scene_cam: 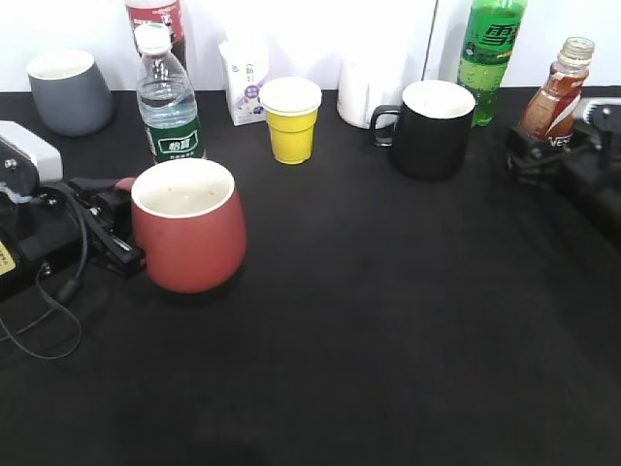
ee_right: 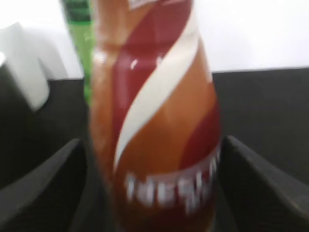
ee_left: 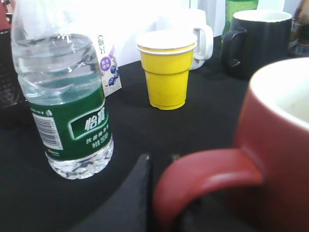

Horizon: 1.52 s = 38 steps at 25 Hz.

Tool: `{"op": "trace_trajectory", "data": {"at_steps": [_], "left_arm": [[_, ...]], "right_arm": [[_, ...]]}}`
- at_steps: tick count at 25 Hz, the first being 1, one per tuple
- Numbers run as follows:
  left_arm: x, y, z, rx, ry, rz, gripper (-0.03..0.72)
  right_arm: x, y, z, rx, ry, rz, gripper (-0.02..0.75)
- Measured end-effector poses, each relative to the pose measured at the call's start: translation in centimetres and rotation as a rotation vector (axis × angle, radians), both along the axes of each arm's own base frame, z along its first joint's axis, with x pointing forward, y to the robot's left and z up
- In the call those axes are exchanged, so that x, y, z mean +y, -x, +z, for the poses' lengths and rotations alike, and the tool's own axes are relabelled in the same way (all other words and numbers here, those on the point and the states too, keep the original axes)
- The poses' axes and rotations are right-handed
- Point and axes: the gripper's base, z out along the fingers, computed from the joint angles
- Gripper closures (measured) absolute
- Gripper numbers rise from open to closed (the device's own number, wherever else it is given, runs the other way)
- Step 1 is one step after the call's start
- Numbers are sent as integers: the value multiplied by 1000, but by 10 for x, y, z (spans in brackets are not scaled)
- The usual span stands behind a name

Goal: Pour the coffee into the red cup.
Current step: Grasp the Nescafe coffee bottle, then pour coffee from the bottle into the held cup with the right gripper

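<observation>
- My right gripper (scene_cam: 545, 153) has its dark fingers (ee_right: 43, 188) on either side of the coffee, a small curvy clear bottle with a brown-orange label and white lettering (scene_cam: 554, 95); the wrist view is blurred, so I cannot tell whether the pads press the bottle or merely flank it.
- That bottle stands upright at the far right of the black table (scene_cam: 388, 330), its neck uncapped.
- My left gripper (scene_cam: 114, 221) sits at the loop handle (ee_left: 203, 176) of the wide, matte brick-red mug with a cream-white inside (scene_cam: 186, 225); one dark finger (ee_left: 130, 203) shows just beside the handle, the other is hidden, so I cannot tell its grip.
- The red mug is upright at front left, well apart from the coffee.
- Just behind the mug I see a clear water bottle with a green label (scene_cam: 167, 95); further right a yellow paper cup (scene_cam: 290, 119) and a black mug (scene_cam: 429, 128).
- Along the back edge are a grey handleless cup (scene_cam: 68, 90), a small white carton (scene_cam: 243, 83), a white mug (ee_left: 188, 30), and a tall green soda bottle (scene_cam: 493, 44) beside the coffee.
</observation>
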Motion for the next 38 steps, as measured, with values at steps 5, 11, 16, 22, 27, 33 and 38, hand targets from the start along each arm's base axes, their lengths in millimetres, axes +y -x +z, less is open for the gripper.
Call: {"op": "trace_trajectory", "data": {"at_steps": [5, 11, 16, 22, 27, 33, 38], "left_arm": [[0, 0, 0, 0, 0, 0, 625], [0, 0, 0, 0, -2, -6, 625], [-1, 1, 0, -1, -3, -12, 625], [-4, 3, -1, -4, -17, -60, 625], [-8, 7, -2, -8, -35, -124, 625], [-31, 18, -2, -10, -34, -216, 625], [-30, 16, -1, -7, -24, -186, 625]], "right_arm": [[1, -26, -13, -10, 2, 0, 79], [1, -32, -23, 3, 3, 0, 200], [4, -17, -10, 6, 38, 42, 203], [15, 31, 52, -81, 72, 136, 203], [105, 57, 69, -104, 58, 398, 203], [190, 68, 87, -159, 80, 631, 204], [205, 54, 73, -281, 352, 695, 204]]}}
